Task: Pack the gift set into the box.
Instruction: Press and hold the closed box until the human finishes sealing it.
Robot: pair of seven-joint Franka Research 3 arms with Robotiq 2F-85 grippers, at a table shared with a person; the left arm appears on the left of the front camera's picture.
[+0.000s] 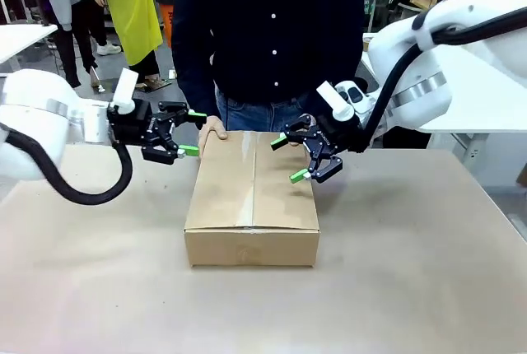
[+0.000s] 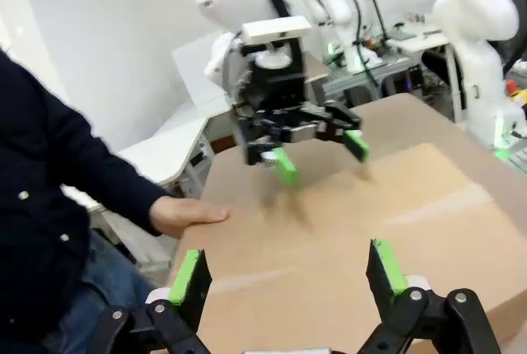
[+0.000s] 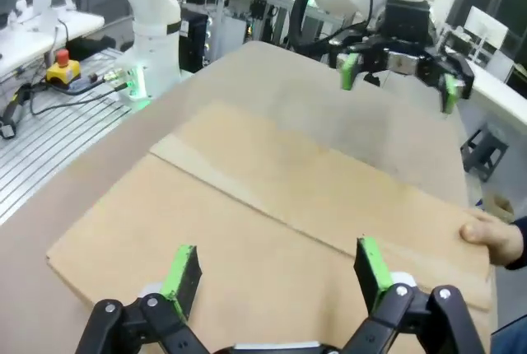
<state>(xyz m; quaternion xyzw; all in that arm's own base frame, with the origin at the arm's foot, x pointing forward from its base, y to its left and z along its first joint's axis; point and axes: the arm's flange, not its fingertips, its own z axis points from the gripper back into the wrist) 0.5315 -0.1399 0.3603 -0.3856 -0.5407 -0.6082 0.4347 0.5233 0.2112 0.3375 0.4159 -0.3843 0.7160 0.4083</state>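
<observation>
Cardboard box point(image 1: 251, 197) closed, inside hidden, hand point(image 1: 212, 131) on far corner

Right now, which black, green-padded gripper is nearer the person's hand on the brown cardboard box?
The left gripper, beside the person's hand at the brown cardboard box's far left corner; the right gripper hangs over its right side, farther off.

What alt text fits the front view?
A closed cardboard box sits on the table. The open left gripper hovers beside its far left corner, where a person's hand rests; the open right gripper hovers at its far right edge.
</observation>
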